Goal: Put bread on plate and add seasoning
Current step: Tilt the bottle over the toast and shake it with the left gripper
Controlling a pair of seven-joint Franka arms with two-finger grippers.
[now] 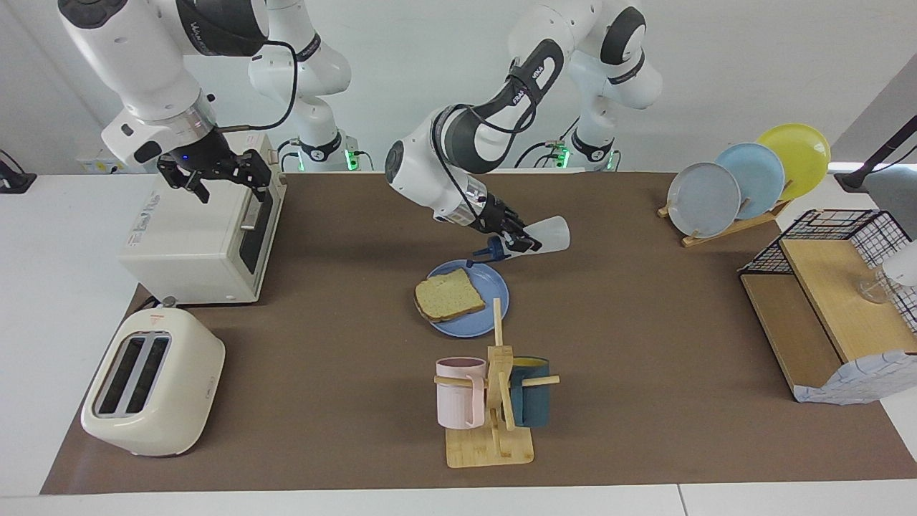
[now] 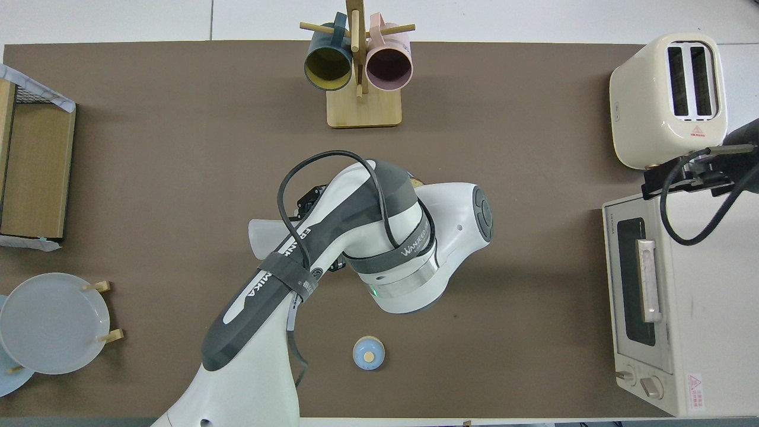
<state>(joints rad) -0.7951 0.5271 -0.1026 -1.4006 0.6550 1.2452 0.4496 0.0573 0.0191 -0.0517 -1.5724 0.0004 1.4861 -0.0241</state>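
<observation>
The bread (image 1: pixel 449 296) lies flat on the blue plate (image 1: pixel 490 288) in the middle of the table. My left gripper (image 1: pixel 521 242) is shut on the seasoning (image 1: pixel 548 233), a translucent white bottle. It hangs tilted, with its dark blue cap (image 1: pixel 494 251) pointing down over the plate's rim nearest the robots. In the overhead view the left arm covers the plate and bread, and only the bottle's base (image 2: pixel 264 228) sticks out. My right gripper (image 1: pixel 222 180) is open and empty above the toaster oven (image 1: pixel 193 229).
A cream toaster (image 1: pixel 150 380) stands farther from the robots than the oven. A mug tree (image 1: pixel 494 401) with two mugs stands just past the plate. A small blue bell (image 2: pixel 368 353) sits near the robots. An upright plate rack (image 1: pixel 745 179) and a wire shelf (image 1: pixel 824 301) fill the left arm's end.
</observation>
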